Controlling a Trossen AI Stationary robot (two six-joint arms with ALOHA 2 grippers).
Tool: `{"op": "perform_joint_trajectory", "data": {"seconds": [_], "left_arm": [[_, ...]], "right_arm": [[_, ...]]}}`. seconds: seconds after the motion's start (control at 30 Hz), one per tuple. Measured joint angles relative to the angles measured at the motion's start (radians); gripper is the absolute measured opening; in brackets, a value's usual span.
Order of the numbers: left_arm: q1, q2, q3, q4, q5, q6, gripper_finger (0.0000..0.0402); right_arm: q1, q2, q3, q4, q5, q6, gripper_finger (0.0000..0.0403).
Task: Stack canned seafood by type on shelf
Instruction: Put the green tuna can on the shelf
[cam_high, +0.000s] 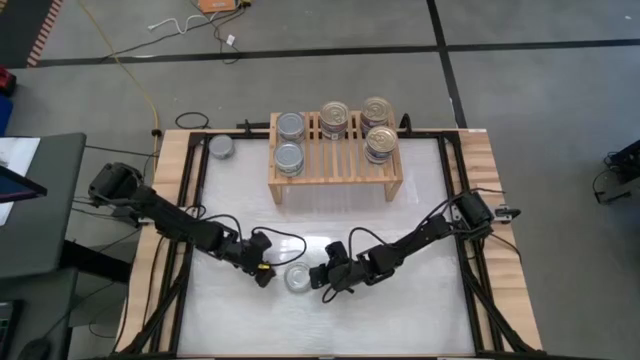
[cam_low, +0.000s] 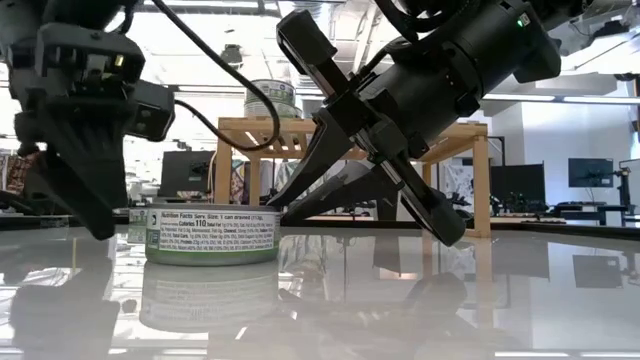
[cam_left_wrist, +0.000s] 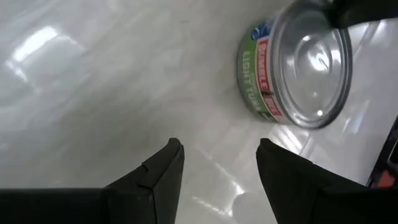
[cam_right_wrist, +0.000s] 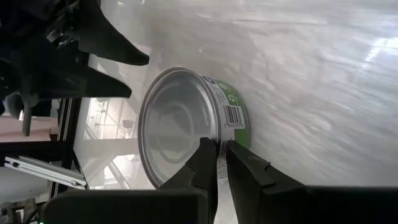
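Both arms meet at a flat round silver-topped tin with a green label (cam_high: 298, 278) lying on the white worktop (cam_high: 420, 200), well short of the low light-wood slatted shelf (cam_high: 335, 160). Right tool (cam_right_wrist: 221, 155) sits at its rim, fingers nearly closed, not gripping; left tool (cam_left_wrist: 217, 168) open just beside. Pickup pending, apparently; next needs a firm rim grip. Label reads "Nutrition Facts", "Calories 110"; brand approx. "Bumble...".

White table (cam_high: 420, 300) with wooden edge planks (cam_high: 170, 200); yellow cable (cam_high: 135, 75) across grey floor; monitors (cam_low: 590, 172) in room behind.
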Motion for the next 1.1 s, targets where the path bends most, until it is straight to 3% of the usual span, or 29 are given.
{"op": "perform_joint_trajectory", "data": {"seconds": [0.2, 0.37, 0.53, 0.7, 1.1], "left_arm": [[-0.039, 0.000, 0.000, 0.008, -0.061, -0.203, 0.0194], [-0.081, 0.000, -0.016, 0.045, -0.117, -0.269, 0.0194], [-0.102, 0.000, -0.116, 0.275, -0.151, -0.346, 0.0194], [-0.128, 0.000, -0.203, 0.464, -0.188, -0.404, 0.0194], [-0.160, 0.004, -0.211, 0.516, -0.264, -0.447, 0.0194]], "right_arm": [[-0.001, 0.000, 0.000, -0.001, 0.001, 0.000, 0.0057], [-0.001, -0.002, 0.000, -0.002, 0.004, -0.002, 0.0037], [-0.001, -0.002, 0.000, -0.002, 0.004, -0.008, 0.0022], [-0.002, -0.002, 0.000, -0.002, 0.002, -0.008, 0.0027], [-0.006, -0.002, 0.000, -0.002, -0.008, -0.008, 0.0021]]}}
